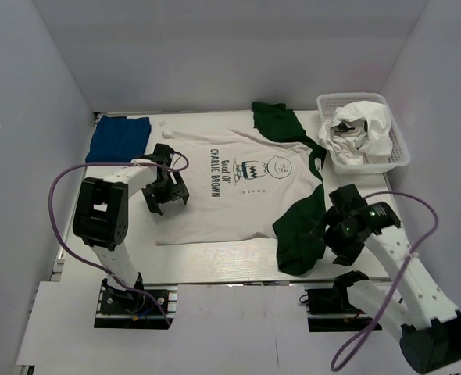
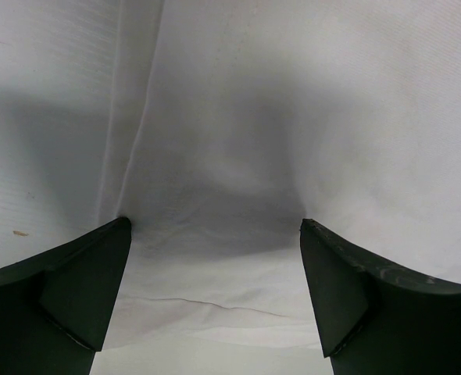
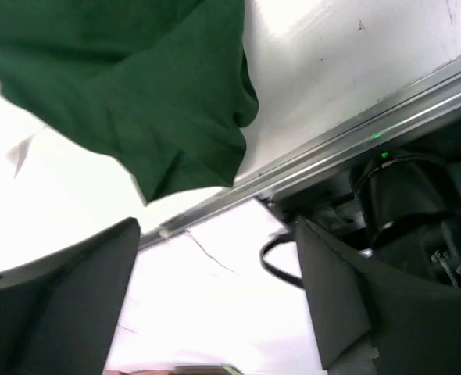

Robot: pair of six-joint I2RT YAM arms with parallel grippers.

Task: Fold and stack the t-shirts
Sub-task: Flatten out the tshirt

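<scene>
Noting layout: white tee (image 1: 238, 187) lies flat just left of the basket (image 1: 398, 148), long axis running away from it, hem (image 1: 163, 223) farthest. Your left gripper (image 1: 168, 194) is spread over that hem, gripping nothing. Your right gripper (image 1: 334, 233), spread and empty, sits on the basket's near side, beside the near green sleeve (image 1: 301, 226). Beyond the hem lies the blue tee (image 1: 119, 139); the table edge (image 3: 332, 156) hugs the sleeve.

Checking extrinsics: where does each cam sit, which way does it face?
Top external: above, behind the bases, looking down on white tee, blue tee, basket; left arm, right arm show.
Left wrist: on left claw, facing white tee; open fingers show.
Right wrist: on right claw, facing green sleeve, table rail; open fingers show.
Top and right wrist share the sleeve.
</scene>
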